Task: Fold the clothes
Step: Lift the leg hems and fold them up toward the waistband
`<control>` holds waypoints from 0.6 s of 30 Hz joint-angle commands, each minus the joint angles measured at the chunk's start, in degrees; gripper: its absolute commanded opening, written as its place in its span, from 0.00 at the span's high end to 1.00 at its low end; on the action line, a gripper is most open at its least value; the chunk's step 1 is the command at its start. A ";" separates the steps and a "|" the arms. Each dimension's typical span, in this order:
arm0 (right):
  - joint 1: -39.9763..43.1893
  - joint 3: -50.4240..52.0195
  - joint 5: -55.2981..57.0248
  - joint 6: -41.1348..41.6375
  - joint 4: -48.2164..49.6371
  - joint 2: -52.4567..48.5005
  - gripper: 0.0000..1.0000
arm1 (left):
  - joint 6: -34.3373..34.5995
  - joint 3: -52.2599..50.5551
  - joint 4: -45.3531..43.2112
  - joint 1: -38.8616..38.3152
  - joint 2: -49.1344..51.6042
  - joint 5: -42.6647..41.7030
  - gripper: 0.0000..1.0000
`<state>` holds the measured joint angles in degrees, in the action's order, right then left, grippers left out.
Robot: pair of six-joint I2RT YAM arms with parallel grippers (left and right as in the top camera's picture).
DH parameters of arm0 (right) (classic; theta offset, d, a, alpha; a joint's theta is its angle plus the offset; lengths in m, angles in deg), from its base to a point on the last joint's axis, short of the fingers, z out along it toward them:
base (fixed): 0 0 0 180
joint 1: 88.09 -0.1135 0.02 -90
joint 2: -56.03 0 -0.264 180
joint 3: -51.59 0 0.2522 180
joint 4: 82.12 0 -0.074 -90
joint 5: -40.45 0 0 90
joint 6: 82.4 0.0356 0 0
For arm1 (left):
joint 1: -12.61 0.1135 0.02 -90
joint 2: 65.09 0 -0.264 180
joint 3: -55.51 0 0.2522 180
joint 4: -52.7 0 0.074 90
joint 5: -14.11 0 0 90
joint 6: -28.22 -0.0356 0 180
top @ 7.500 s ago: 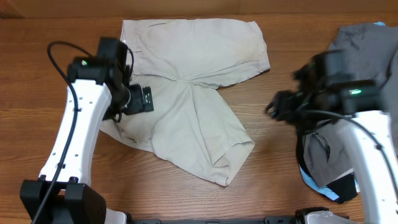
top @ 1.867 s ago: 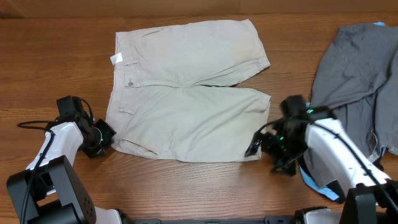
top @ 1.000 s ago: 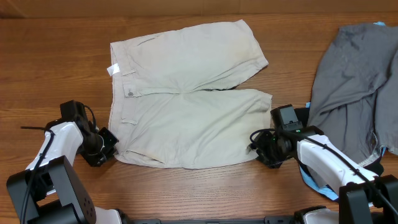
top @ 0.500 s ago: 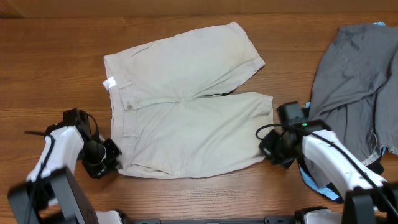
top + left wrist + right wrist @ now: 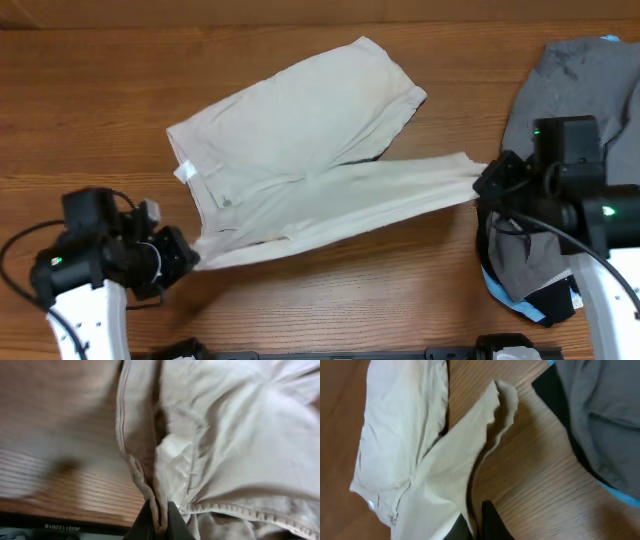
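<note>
The clothes are light beige shorts [image 5: 300,120] in the middle of the table, with a small white tag [image 5: 183,172] by the waistband. The far leg lies flat toward the upper right. The near leg is lifted off the wood and stretched taut between both grippers. My left gripper [image 5: 190,262] is shut on the waistband corner; in the left wrist view the fabric [image 5: 225,435] is pinched between my fingertips [image 5: 159,522]. My right gripper [image 5: 481,187] is shut on the leg hem, and its wrist view shows the cloth [image 5: 445,465] caught at the gripper [image 5: 476,527].
A pile of grey garments [image 5: 575,90] lies at the right edge, close behind my right arm, with a blue item [image 5: 508,293] under it. The grey cloth [image 5: 600,415] also fills the right side of the right wrist view. Bare wooden table [image 5: 90,110] surrounds the shorts.
My right gripper has shut on the leg hem and moved up and to the right. Both arms have lifted, so the near leg now hangs taut, and the shorts have turned on the table.
</note>
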<state>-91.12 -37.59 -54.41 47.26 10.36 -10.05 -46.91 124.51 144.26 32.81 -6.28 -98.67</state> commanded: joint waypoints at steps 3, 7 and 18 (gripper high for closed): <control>1.40 -5.40 9.81 -0.94 -1.90 3.61 0.96 | -2.95 13.09 5.81 0.02 -1.46 3.56 0.96; 1.40 -8.55 10.12 -8.55 2.08 4.52 0.96 | 1.88 14.34 7.69 0.02 -1.44 7.52 0.96; 1.14 -10.84 2.36 -22.86 14.99 -11.69 0.96 | 11.61 14.23 2.23 0.02 3.28 13.35 0.96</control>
<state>-91.27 -46.27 -57.93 29.77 22.14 -18.82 -38.16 137.58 147.80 32.07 -4.90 -96.05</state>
